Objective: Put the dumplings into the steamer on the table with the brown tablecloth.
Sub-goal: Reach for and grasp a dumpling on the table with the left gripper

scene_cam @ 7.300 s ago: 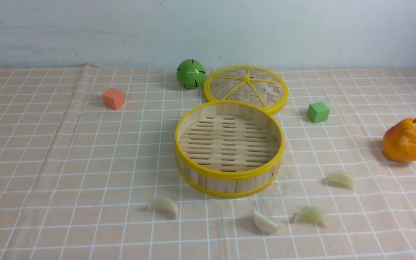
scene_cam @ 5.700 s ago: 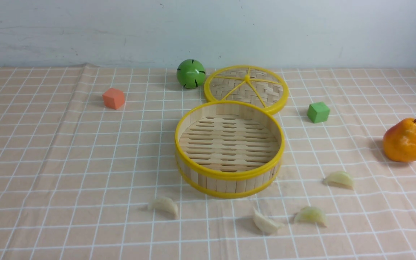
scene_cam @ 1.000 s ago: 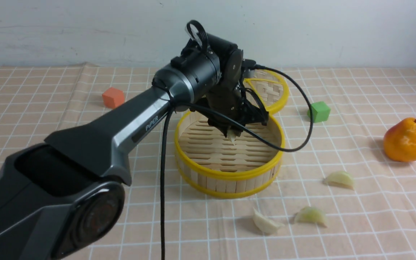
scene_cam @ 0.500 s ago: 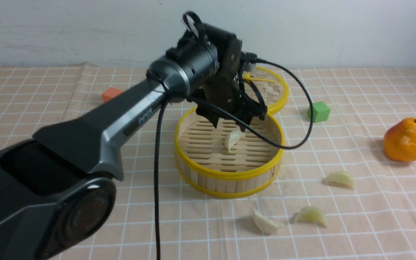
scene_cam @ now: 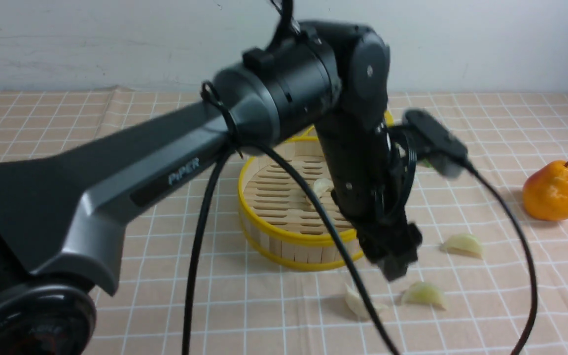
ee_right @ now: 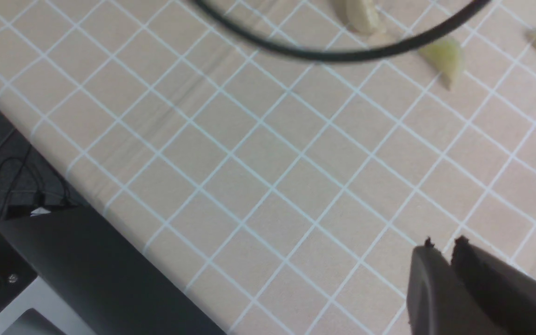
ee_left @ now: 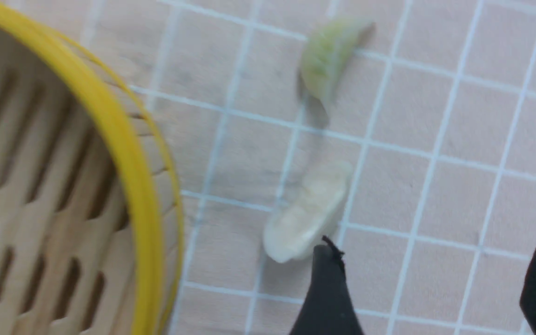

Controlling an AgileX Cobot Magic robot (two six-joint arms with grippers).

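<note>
The left gripper (ee_left: 435, 253) was held above the tablecloth (scene_cam: 511, 123), just before the near right part of the steamer (scene_cam: 284, 231). The steamer was placed behind the gripper and to its left, and one dumpling (scene_cam: 321, 186) was laid on its floor. Lower down, on the cloth, a second dumpling (scene_cam: 355, 303) was found before the gripper and to its left, and a third dumpling (scene_cam: 424, 295) before it and slightly to its right. A fourth dumpling (scene_cam: 463, 244) was set to its right, and the pear (scene_cam: 552, 191) farther right and behind.
</note>
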